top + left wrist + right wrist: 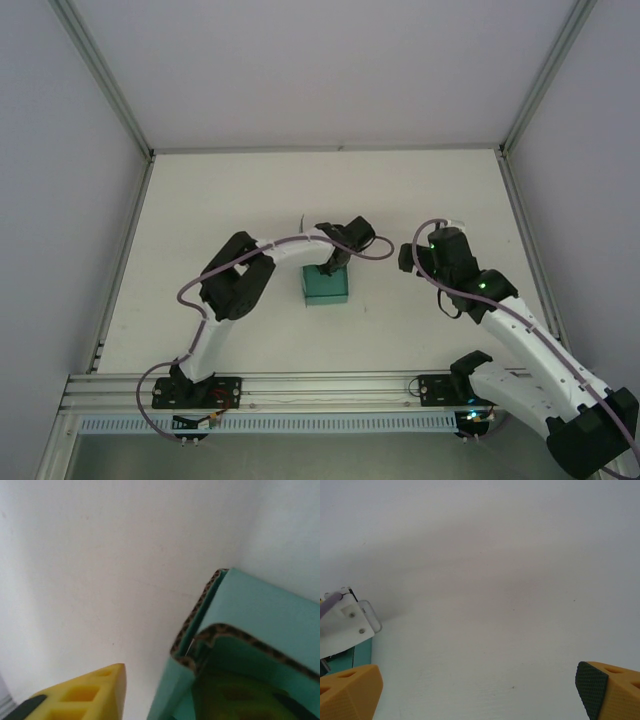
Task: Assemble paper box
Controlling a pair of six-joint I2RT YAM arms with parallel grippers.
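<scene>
Top external view: paper box [326, 287] sits at frame centre, left gripper [331, 264] over its upper edge, one finger [235, 697] inside; it isn't gripping. Right gripper [407, 258] spread wide. Corrugated walls look light, crushable; we'd pinch an edge.

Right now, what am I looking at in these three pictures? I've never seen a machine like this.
These are two robot arms bolted to a white table. The wide picture comes from a camera above and behind them. The other two come from small cameras on each wrist, looking past that arm's own yellow fingers.

On the table stands a teal paper box, partly folded up. The left gripper is right at it: its wrist camera shows one finger outside the box wall and the other inside. It isn't gripping the wall. The right gripper is open, holding nothing, beside the box.
</scene>
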